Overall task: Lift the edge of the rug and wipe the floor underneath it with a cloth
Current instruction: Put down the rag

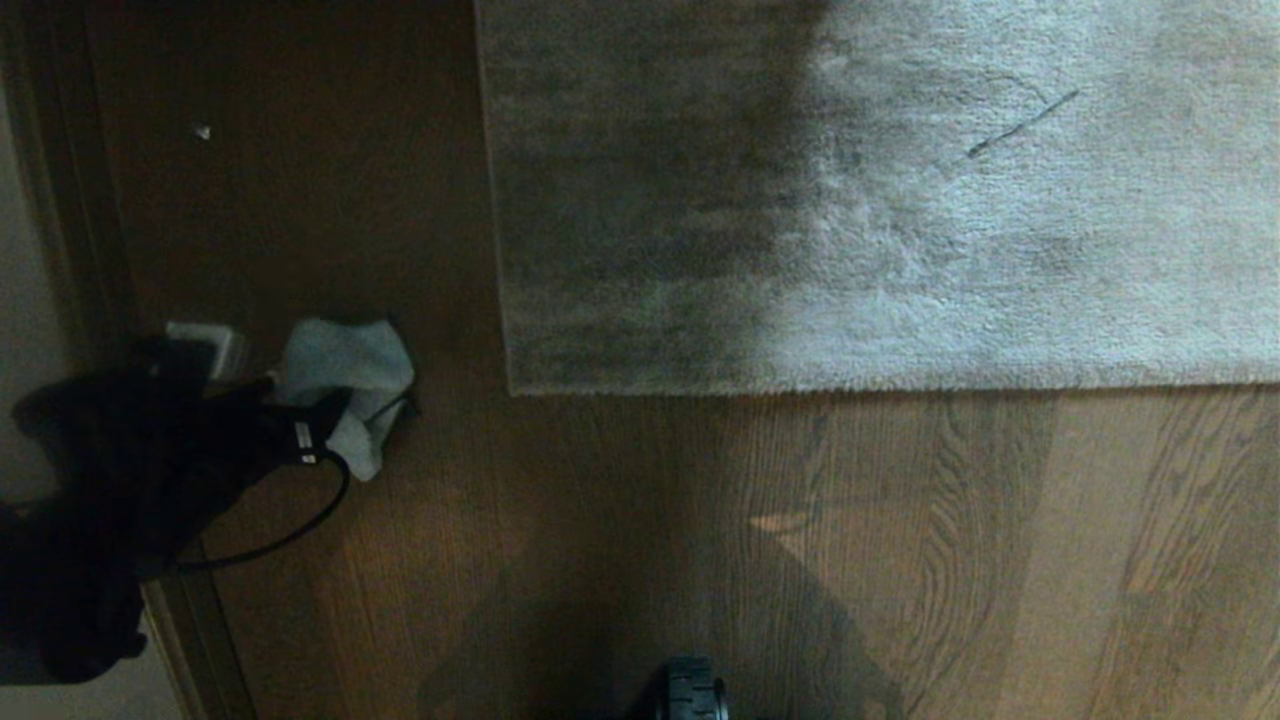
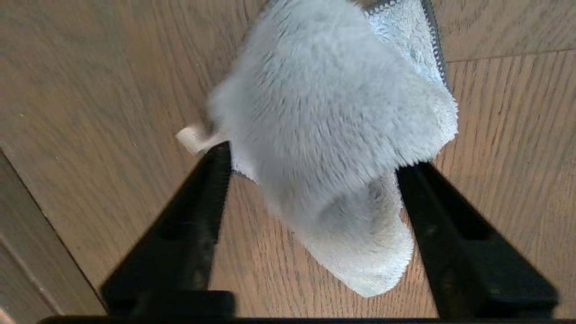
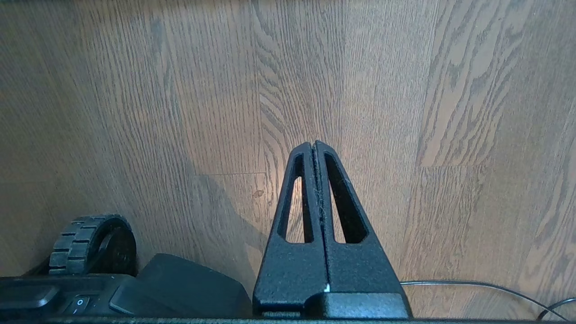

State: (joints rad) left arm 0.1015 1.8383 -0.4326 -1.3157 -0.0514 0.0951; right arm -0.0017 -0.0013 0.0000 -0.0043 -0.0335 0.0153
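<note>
Pale grey-blue terry cloth (image 2: 333, 148) bunched on the wood-grain floor (image 1: 600, 520), left of the rug edge (image 1: 800, 385) and near the dark baseboard at the floor's left side; rug lying flat, its square corner (image 1: 512, 390) nearest the cloth. Left gripper (image 2: 315, 166) over the cloth, fingers (image 2: 211, 189) spread wide on either side of it, not pinching. Right gripper (image 3: 314, 146) parked above bare planks beside the base wheel (image 3: 92, 245), fingers pressed together, empty.

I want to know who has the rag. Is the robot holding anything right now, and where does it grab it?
Nothing is held. The left gripper stands open around the cloth on the floor, its fingers apart from it. The right gripper is shut, empty.
</note>
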